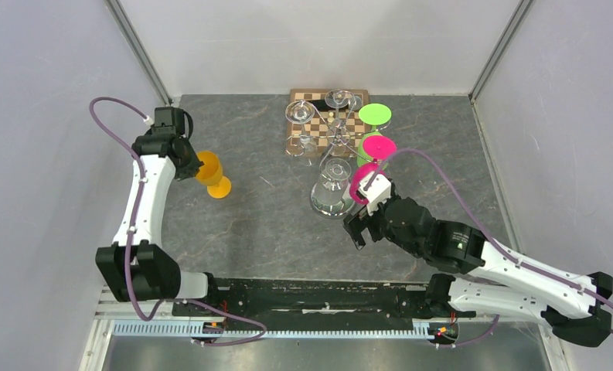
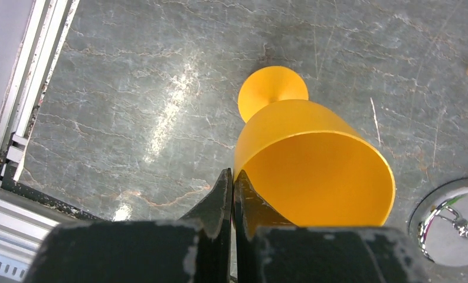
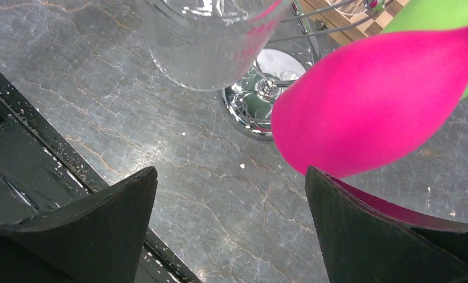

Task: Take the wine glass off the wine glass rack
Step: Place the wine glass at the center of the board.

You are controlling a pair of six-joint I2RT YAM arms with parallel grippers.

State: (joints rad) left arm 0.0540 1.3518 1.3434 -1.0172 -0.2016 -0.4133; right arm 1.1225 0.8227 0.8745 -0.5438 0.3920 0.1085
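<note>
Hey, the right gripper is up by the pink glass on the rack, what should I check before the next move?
1. Right gripper open: ok.
2. Pink glass centred between its fingers: not ok, it sits off toward one finger.
3. Pink glass hanging on the wine glass rack: ok.
4. Clear glass apart from the fingers: ok.
5. Left gripper shut on the orange glass at its rim: ok.
6. Orange glass's foot resting on the table: cannot tell.
</note>
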